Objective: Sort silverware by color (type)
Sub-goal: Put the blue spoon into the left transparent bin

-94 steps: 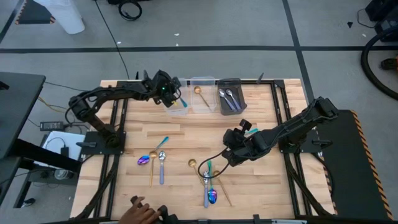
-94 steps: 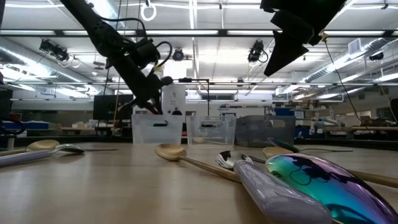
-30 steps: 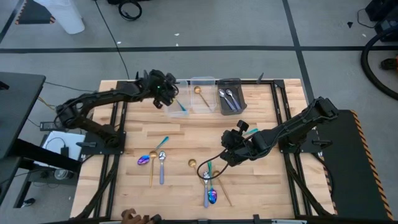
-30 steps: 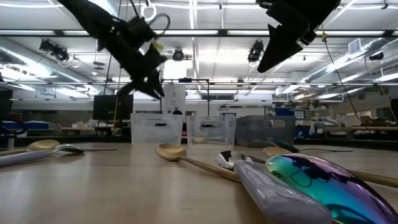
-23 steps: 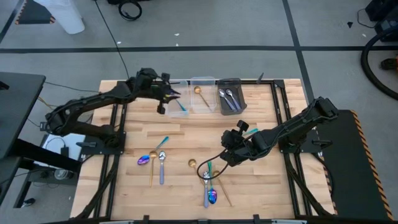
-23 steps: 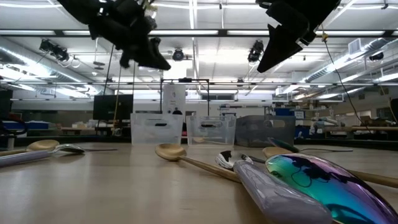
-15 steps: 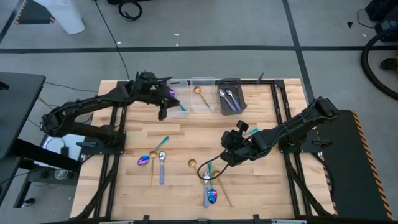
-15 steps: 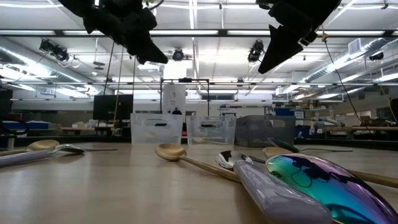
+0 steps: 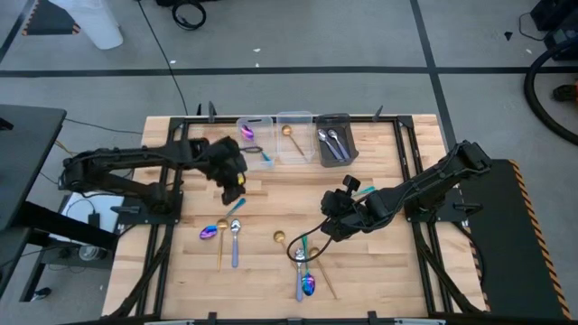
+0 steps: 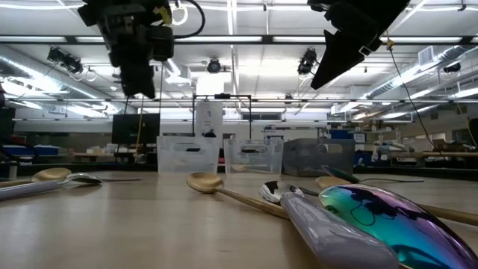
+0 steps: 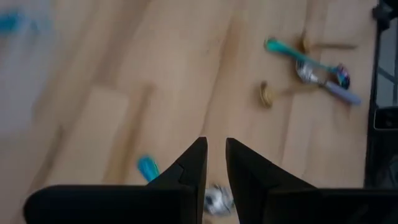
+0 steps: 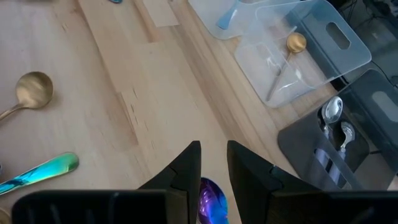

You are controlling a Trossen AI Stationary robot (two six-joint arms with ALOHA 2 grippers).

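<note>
Silverware (image 9: 301,262), slim and glossy, on seemingly smooth wooden table (image 9: 379,271).

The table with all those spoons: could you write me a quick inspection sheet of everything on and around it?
Surface: wooden table, bare light planks.
Job's things: loose silverware in two groups, one by a silver spoon, one by an iridescent spoon. Sorted: teal-handled piece in the left clear bin, gold spoon in the middle clear bin, two silver spoons in the grey bin.
Clutter: nothing seen.
Grippers: left gripper above the left group, fingers slightly apart, empty; right gripper over the right group.
Cables: black cable on the floor.
Surroundings: grey floor; lit hall behind.
</note>
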